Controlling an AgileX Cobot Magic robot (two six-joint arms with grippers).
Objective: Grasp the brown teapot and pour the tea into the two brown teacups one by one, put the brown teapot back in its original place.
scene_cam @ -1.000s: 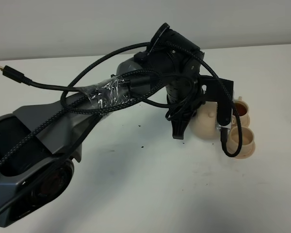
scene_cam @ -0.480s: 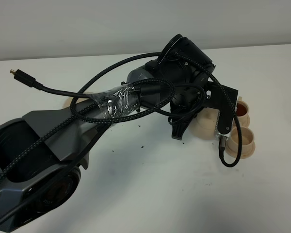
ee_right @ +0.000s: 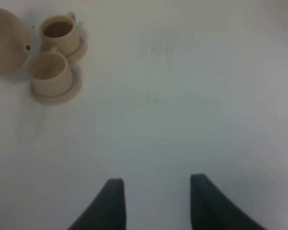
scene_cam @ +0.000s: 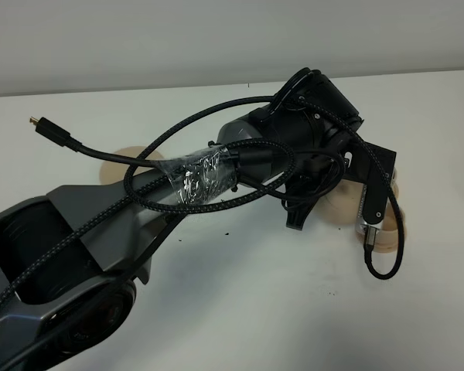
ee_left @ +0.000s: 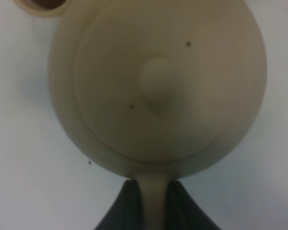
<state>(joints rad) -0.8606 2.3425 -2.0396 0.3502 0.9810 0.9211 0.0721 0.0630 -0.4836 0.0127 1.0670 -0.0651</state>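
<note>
The left gripper [ee_left: 153, 213] is closed tight on the loop handle of the brown teapot [ee_left: 156, 86]. The teapot is just beside the two brown teacups [ee_right: 49, 72], with its spout turned toward them. Each cup stands on its small saucer on the white table [ee_right: 182, 96]. The right gripper [ee_right: 156, 201] hangs over bare table with fingers apart and holds nothing. The large saucer [scene_cam: 114, 168] lies well apart, partly behind the left arm

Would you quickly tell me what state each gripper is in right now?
Left gripper: closed on the brown teapot, gripping its handle.
Right gripper: open, holding nothing.
</note>
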